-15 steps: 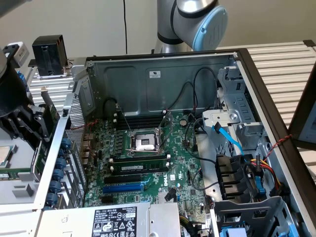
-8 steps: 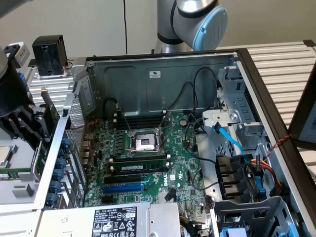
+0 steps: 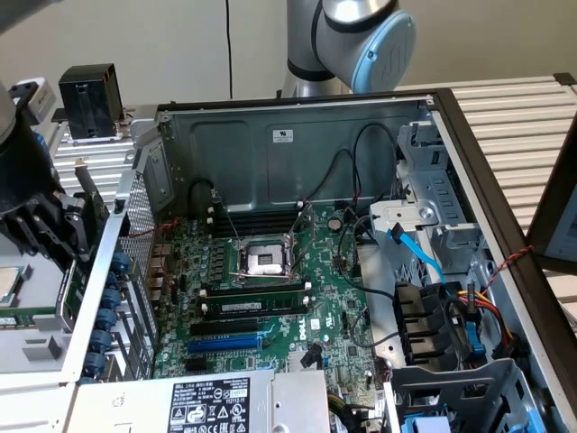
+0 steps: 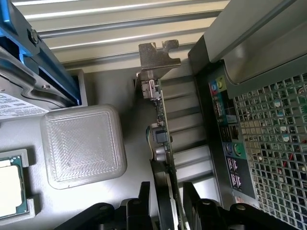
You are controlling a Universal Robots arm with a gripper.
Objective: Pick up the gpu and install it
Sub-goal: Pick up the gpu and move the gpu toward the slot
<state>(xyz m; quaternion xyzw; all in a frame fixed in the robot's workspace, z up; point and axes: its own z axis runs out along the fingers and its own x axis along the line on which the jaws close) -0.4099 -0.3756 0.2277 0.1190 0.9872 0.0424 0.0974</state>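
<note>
Wrist view puts the gripper [image 4: 166, 188] astride the gpu [image 4: 160, 120]. A dark finger [image 4: 143, 196] stands on each side of the card, which is seen edge-on. The jaws are spread wide enough to take the board, and thin dark gaps seem to remain on both sides, so the tool reads as open around the card rather than clamped on it. The gpu stands on its long edge outside the computer case [image 3: 297, 144], close beside the case's rear port panel [image 4: 225, 129], with its metal end bracket [image 4: 156, 60] at the end away from the fingers. A clear square cover [image 4: 84, 143] and a processor in a tray [image 4: 8, 187] lie nearby. In the exterior view the gripper sits at that view's left, outside the case wall, well apart from the motherboard [image 3: 270, 298]. On this showing the task looks to be at its start, with the card neither lifted nor seated in a slot. Whether the pads touch the board cannot be told. The card's cooler face is turned out of sight, and its lower edge is hidden behind the fingers.
</note>
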